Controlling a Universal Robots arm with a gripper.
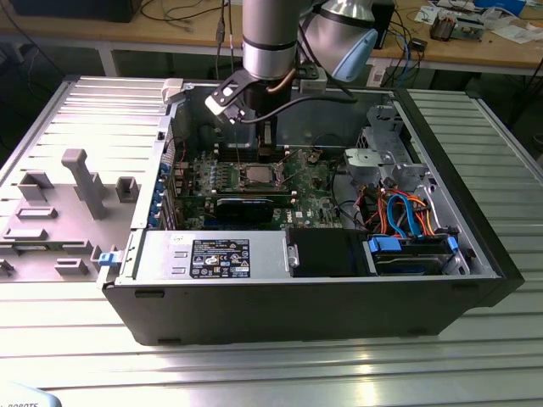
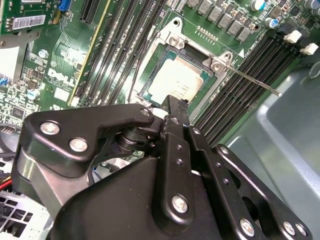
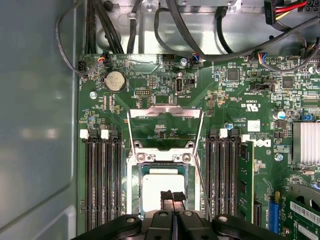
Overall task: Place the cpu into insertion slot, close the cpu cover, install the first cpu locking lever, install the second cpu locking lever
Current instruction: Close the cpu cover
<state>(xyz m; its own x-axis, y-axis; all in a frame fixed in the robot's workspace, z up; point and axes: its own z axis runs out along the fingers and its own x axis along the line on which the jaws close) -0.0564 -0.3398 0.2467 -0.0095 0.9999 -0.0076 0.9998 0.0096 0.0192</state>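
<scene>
Your gripper (image 3: 173, 196) hangs low over the motherboard (image 3: 150, 85) inside the open case (image 1: 297, 288). In the first wrist view its two fingers (image 3: 166, 196) are pressed together with only a thin seam between them, and you can see nothing held between them. Their tips sit just above the near edge of the cpu (image 3: 157, 182); you cannot tell whether they touch it. The cpu already lies flat in the slot (image 3: 135, 180), silver top up, and both wrist views show it squared inside the socket's metal border. The cover (image 3: 165, 111) is not down: it stands swung back from its hinge on the far side of the slot, and you can see green board through its square cut-out. In the second wrist view a thin lever (image 2: 250, 82) sticks out free from one corner of the socket, over the memory slots (image 2: 240, 65). In the exterior view the arm comes straight down into the case, and the cpu (image 1: 257, 175) shows just below the gripper (image 1: 267, 151). The case lies on its side on a ribbed metal table (image 1: 254, 373).
</scene>
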